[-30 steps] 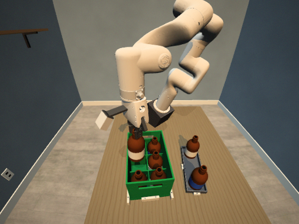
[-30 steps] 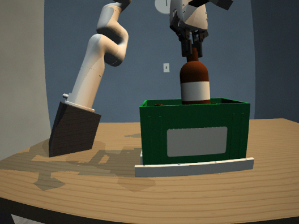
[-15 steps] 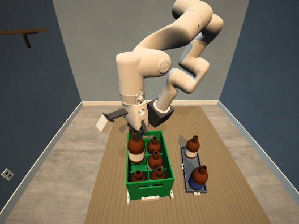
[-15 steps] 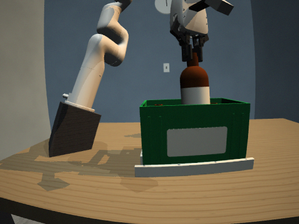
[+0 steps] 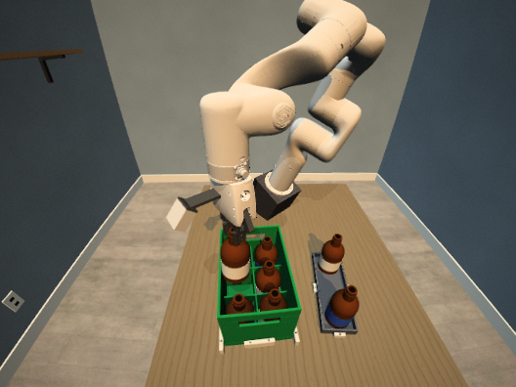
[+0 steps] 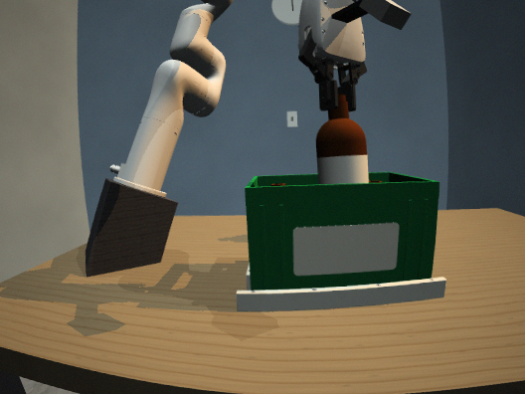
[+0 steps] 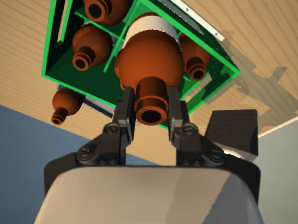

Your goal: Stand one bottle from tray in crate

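My gripper [image 5: 237, 236] is shut on the neck of a brown bottle with a white label [image 5: 236, 260]. The bottle hangs upright in the left column of the green crate [image 5: 257, 293]; I cannot tell which cell. In the side view the gripper [image 6: 339, 97] holds the bottle [image 6: 342, 149] with its lower part below the rim of the crate [image 6: 343, 234]. The wrist view shows the fingers on either side of the neck of the bottle [image 7: 150, 60]. Several brown bottles stand in other cells. The grey tray [image 5: 334, 298] holds a white-label bottle [image 5: 332, 254] and a blue-label bottle [image 5: 343, 305], both upright.
The arm's dark base block [image 5: 276, 197] stands on the table behind the crate. White stop strips [image 6: 340, 294] lie against the crate's foot. The tray lies to the right of the crate with a narrow gap between them.
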{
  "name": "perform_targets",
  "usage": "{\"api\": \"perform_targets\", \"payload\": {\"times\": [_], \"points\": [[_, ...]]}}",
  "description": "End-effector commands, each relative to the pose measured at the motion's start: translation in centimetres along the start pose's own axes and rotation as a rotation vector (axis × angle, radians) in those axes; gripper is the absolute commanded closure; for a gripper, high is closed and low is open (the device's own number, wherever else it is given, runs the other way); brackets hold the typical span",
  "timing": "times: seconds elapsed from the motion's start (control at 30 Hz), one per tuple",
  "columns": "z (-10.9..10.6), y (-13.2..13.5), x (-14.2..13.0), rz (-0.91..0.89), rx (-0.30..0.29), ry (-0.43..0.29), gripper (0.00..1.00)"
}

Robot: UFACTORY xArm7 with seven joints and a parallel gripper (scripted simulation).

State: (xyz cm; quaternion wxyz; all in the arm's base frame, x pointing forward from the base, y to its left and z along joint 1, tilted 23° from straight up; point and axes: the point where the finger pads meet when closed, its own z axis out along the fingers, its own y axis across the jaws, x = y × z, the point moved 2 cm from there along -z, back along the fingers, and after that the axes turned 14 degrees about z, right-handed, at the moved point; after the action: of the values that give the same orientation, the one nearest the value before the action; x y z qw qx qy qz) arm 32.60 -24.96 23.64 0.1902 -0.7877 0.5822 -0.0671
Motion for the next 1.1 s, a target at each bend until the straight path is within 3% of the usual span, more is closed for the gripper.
{"api": "perform_targets", "payload": {"times": [0.0, 1.07], "points": [[-0.2, -0.1, 0.1, 0.000, 0.002, 0.004, 1.00], [0.9, -0.1, 0.1, 0.000, 0.002, 0.004, 1.00]]}}
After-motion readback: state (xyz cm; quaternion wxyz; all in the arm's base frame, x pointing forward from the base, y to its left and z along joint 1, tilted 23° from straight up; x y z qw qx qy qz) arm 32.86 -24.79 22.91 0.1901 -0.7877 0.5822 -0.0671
